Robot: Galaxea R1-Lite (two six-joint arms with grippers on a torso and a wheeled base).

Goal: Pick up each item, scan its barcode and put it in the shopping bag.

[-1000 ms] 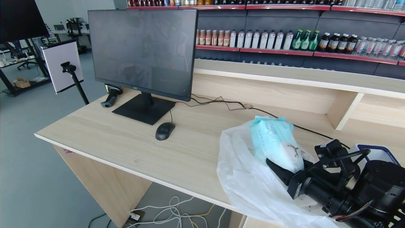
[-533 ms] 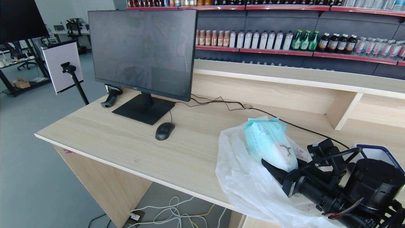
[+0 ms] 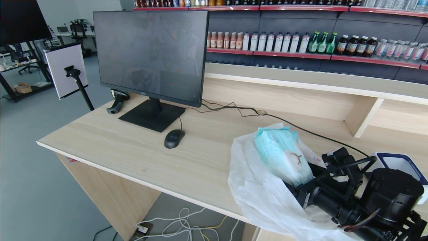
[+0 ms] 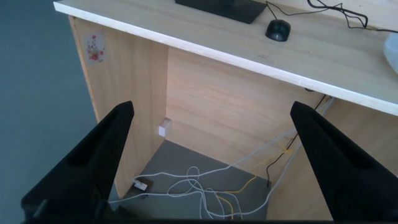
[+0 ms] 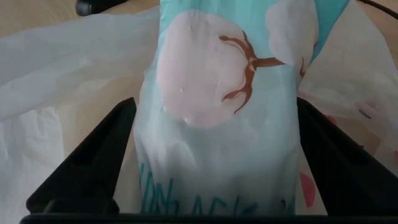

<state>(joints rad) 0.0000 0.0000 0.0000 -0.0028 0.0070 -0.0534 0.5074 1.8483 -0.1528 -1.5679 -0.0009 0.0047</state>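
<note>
Head view: right gripper [image 3: 297, 186] reaches in from the near right corner of the wooden counter [image 3: 133, 147], its claw opening around the lower end of a teal tissue pack [image 3: 281, 155]. The pack stands tilted in the open mouth of the white shopping bag [image 3: 257, 197], which lies crumpled on the counter and spills over the front edge. To the bag's left sit a black mouse [image 3: 174, 138], a dark monitor [image 3: 150, 53] and a handheld scanner [image 3: 117, 102] beside the monitor's stand. A black cable [image 3: 301, 129] runs along the counter behind the bag, and a blue-rimmed white box [image 3: 399, 164] stands at the far right.

Left wrist view: left gripper [image 4: 211, 106] hangs above counter height in front of the desk, its claw spread wide with nothing between the fingers; loose wires [image 4: 205, 190] lie on the floor under the desk.

Right wrist view: the pack fills the space between the two black fingers [image 5: 93, 162], which are opening at both its sides, with the bag's thin plastic around it
</note>
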